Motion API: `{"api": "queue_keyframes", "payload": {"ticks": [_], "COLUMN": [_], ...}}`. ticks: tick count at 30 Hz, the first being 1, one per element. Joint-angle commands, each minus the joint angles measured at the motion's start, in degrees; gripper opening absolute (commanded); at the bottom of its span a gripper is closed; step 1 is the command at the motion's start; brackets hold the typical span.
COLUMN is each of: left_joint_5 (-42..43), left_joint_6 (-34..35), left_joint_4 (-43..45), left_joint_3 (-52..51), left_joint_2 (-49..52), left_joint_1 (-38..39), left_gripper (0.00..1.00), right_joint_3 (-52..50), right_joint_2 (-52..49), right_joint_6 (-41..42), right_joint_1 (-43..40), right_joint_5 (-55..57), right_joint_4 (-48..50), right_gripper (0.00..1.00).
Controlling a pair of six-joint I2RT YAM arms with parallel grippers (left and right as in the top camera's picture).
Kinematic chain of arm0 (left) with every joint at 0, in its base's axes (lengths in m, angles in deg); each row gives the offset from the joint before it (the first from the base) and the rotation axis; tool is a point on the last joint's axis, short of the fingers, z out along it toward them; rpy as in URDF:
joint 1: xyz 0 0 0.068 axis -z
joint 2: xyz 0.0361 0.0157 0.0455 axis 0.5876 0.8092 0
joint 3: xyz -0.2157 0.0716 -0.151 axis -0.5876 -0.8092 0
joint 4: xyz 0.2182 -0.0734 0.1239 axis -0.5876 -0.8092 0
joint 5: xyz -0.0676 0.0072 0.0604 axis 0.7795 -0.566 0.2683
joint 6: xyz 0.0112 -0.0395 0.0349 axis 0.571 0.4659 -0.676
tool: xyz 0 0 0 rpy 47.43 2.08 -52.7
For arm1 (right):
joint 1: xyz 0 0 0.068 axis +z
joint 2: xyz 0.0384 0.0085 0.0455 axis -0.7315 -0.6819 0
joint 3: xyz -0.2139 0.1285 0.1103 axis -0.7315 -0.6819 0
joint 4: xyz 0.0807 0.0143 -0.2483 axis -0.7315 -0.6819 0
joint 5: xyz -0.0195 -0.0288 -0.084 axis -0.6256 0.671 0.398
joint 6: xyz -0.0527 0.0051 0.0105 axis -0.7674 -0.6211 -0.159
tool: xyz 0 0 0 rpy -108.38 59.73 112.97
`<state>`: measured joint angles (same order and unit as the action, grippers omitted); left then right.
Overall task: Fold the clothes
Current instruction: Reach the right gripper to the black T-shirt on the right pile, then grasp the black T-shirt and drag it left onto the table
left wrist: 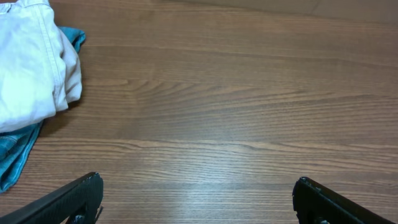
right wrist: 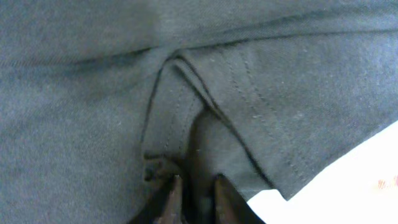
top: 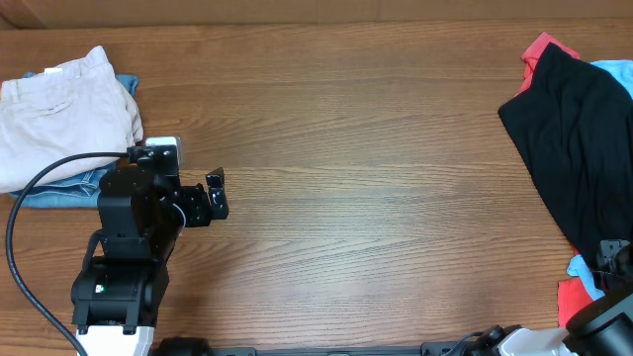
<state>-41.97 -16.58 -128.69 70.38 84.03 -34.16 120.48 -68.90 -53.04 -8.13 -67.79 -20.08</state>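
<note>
The clothes, a large black garment (top: 579, 129), lie spread along the table's right edge, over other garments. My right gripper (top: 615, 257) is at the garment's near end, mostly out of frame in the overhead view. In the right wrist view its fingers (right wrist: 198, 182) are pinched together on a raised fold of the black fabric (right wrist: 249, 93), beside a stitched hem. My left gripper (top: 216, 195) rests at the left over bare wood, far from the garment. It is open wide (left wrist: 198, 196), with nothing between its fingers (left wrist: 81, 194).
Folded beige trousers (top: 59, 109) lie on blue denim (top: 69, 190) at the back left, close to the left arm. A coral-red garment (top: 542, 49) and a light blue one (top: 613, 71) stick out from under the black garment.
</note>
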Motion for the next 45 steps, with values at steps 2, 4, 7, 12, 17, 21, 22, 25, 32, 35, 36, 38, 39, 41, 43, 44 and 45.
{"api": "queue_keyframes", "payload": {"ticks": [2,4,7,12,17,21,22,25,32,35,36,38,39,41,43,44,45], "left_joint_5": [0.6,0.6,0.6,0.6,0.6,0.6,0.6,0.6,0.6,0.6,0.6,0.6,0.5,0.4,0.4,0.4,0.4], "left_joint_6": [0.8,0.8,0.8,0.8,0.8,0.8,0.8,0.8,0.8,0.8,0.8,0.8,0.8,0.8,0.8,0.8,0.8], "left_joint_4": [0.2,0.3,0.5,0.7,1.0,1.8,1.9,2.3,3.0,3.3,3.3,3.6,3.8,4.3,4.8,5.1,5.2], "left_joint_3": [1.6,1.6,1.6,1.6,1.6,1.6,1.6,1.6,1.6,1.6,1.6,1.6,1.6,1.6,1.6,1.6,1.6], "left_joint_2": [0.0,0.0,0.0,0.0,0.0,0.0,0.0,0.0,0.0,0.0,0.0,0.0,0.0,0.0,0.0,0.0,0.0], "left_joint_1": [-0.3,-0.3,-0.3,-0.3,-0.3,-0.3,-0.3,-0.3,-0.3,-0.3,-0.3,-0.3,-0.3,-0.3,-0.3,-0.3,-0.3], "left_gripper": [1.00,1.00,1.00,1.00,1.00,1.00,1.00,1.00,1.00,1.00,1.00,1.00,1.00,1.00,1.00,1.00,1.00], "right_joint_3": [-0.2,-0.1,1.0,8.7,19.6,26.0,26.9,27.6,27.5,27.4,27.4,27.4,27.4,27.4,27.4,27.4,27.4], "right_joint_2": [-0.3,-0.3,-0.1,2.3,5.8,9.0,9.9,12.5,12.2,11.0,10.4,9.1,8.4,7.2,5.8,5.0,4.4], "right_joint_6": [0.0,0.0,0.0,-0.2,-4.5,-8.0,-8.2,-9.7,-9.7,-9.4,-9.4,-9.4,-9.4,-9.5,-9.5,-9.5,-9.5], "right_joint_1": [-0.2,-0.2,0.0,1.9,8.0,16.8,19.7,29.5,52.3,61.4,64.2,70.0,72.5,76.7,80.7,82.7,84.3], "right_joint_5": [-0.4,-1.7,-3.6,-3.6,-6.6,-7.6,-7.7,-9.2,-12.0,-12.3,-12.7,-12.9,-12.9,-12.9,-13.2,-13.6,-14.0], "right_joint_4": [0.5,0.5,-0.5,-7.9,-16.5,-21.0,-21.8,-22.7,-23.2,-22.0,-21.7,-21.1,-20.5,-18.8,-16.4,-14.8,-13.3], "right_gripper": [0.07,0.04,0.04,0.04,0.04,0.04,0.04,0.04,0.04,0.04,0.04,0.04,0.04,0.04,0.04,0.04,0.04]}}
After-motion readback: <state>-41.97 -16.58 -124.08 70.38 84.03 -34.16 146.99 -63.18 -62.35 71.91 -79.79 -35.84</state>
